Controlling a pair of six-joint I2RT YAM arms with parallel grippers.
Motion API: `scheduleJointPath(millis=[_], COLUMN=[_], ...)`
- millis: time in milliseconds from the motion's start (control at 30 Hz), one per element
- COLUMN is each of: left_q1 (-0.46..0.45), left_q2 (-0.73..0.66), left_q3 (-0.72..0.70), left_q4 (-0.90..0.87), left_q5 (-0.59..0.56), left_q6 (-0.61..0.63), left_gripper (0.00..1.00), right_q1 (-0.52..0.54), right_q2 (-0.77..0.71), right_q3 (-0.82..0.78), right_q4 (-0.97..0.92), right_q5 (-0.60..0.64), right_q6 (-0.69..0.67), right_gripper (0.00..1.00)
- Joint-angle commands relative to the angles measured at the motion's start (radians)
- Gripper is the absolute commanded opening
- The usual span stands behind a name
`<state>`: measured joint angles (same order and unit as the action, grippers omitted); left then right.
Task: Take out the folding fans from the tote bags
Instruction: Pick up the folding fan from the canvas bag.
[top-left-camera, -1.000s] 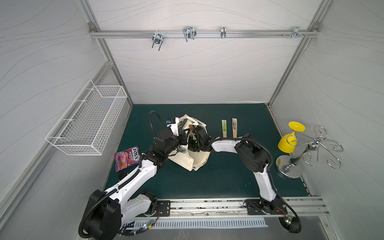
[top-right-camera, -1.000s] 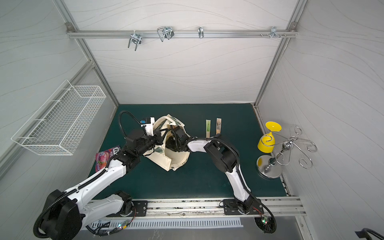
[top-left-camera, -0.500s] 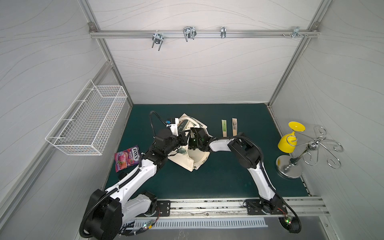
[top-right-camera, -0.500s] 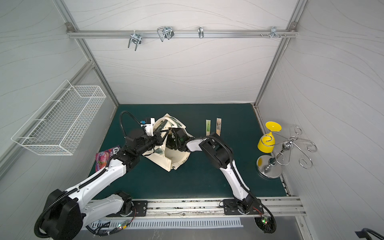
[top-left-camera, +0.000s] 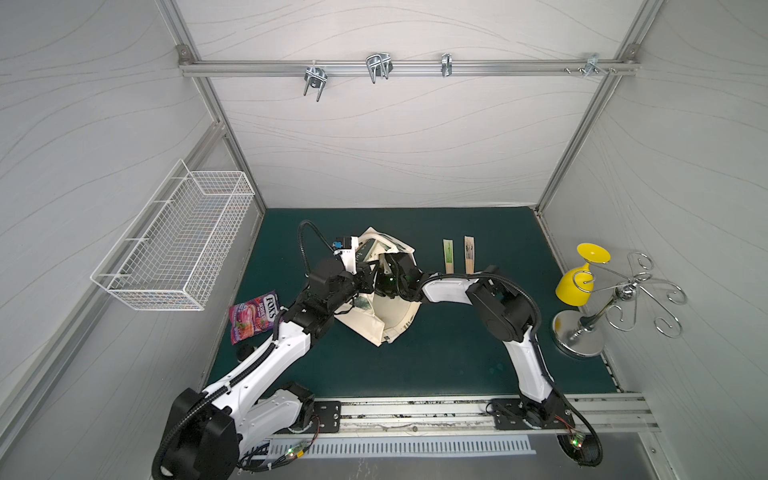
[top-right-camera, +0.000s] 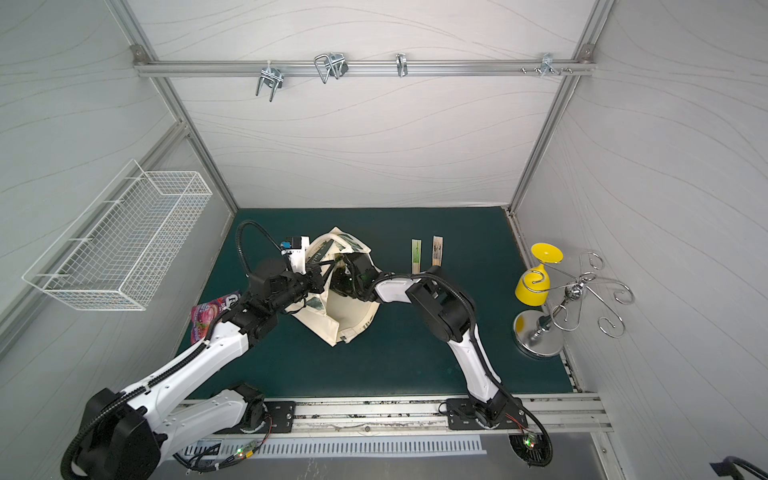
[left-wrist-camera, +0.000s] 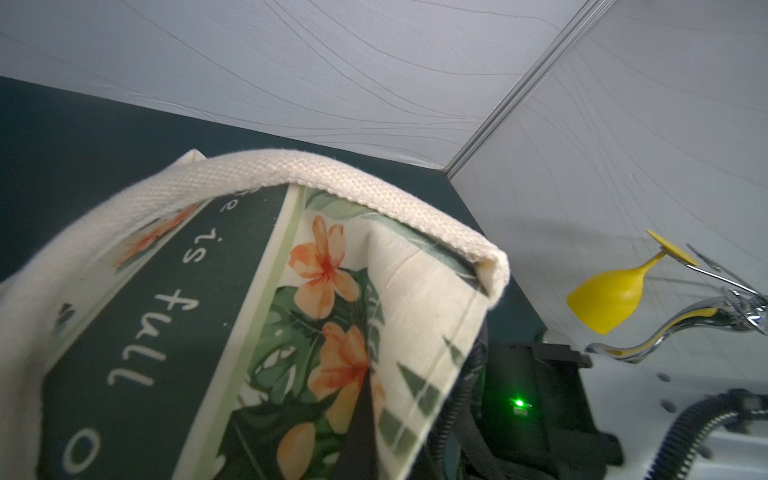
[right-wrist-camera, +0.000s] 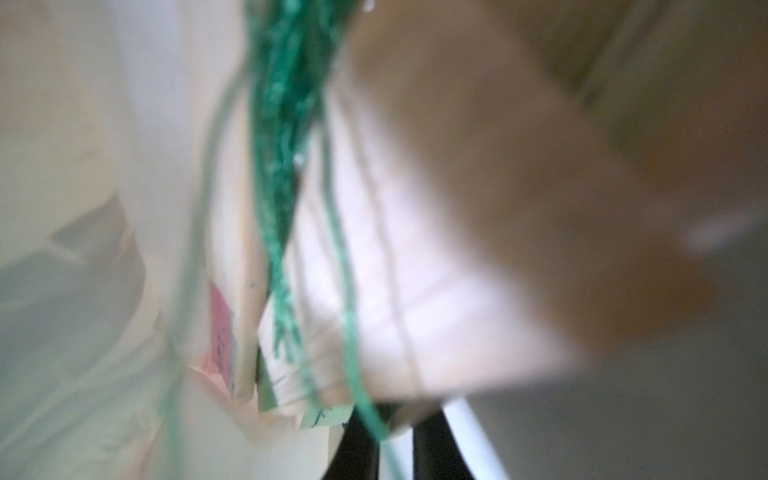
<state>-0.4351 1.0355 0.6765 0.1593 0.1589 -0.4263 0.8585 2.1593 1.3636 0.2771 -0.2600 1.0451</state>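
Observation:
The cream tote bag with a dark green printed side lies slumped mid-mat, mouth up. My left gripper is shut on the bag's rim cloth and holds it up; one dark finger presses on the print. My right gripper reaches inside the bag. In the blurred right wrist view its jaws stand narrow around the end of a pale folding fan, a green tassel hanging across it. More fans lie beside it. Two folding fans lie on the mat right of the bag.
A pink snack packet lies at the mat's left edge. A white wire basket hangs on the left wall. A yellow glass hangs on a chrome stand at the right. Metal hooks hang from the top rail.
My right gripper has pushed further into the bag and its jaws have narrowed. The left arm has kept its hold on the bag.

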Motion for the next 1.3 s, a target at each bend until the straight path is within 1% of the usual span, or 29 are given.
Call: scheduleJointPath(millis=[0,133,300,600,733,900,1267], left_q1=[0.002,0.002,0.002,0.002,0.002,0.002,0.002], left_q2=[-0.037,-0.062,-0.075,-0.064,-0.057,-0.057,-0.045], left_q3=[0.082,0.103,0.119,0.142,0.144,0.150,0.167], left_q4=[-0.067,-0.133,-0.177,-0.209,-0.210,-0.220,-0.249], left_q5=[-0.110,-0.184,-0.240,-0.324,-0.342,-0.352,-0.365], left_q6=[0.123,0.184,0.223,0.269,0.268,0.270,0.258], left_gripper=[0.00,0.00,0.00,0.00,0.00,0.00,0.00], right_q1=[0.024,0.049,0.074,0.148,0.165,0.165,0.162], right_q2=[-0.086,-0.149,-0.224,-0.346,-0.398,-0.444,-0.522], right_q3=[-0.028,-0.041,-0.054,-0.075,-0.102,-0.140,-0.191], right_q4=[-0.155,-0.202,-0.261,-0.346,-0.355,-0.363,-0.345], right_q5=[0.096,0.133,0.194,0.317,0.361,0.392,0.361], right_q6=[-0.140,-0.189,-0.248,-0.421,-0.462,-0.474,-0.506], right_gripper=[0.00,0.00,0.00,0.00,0.00,0.00,0.00])
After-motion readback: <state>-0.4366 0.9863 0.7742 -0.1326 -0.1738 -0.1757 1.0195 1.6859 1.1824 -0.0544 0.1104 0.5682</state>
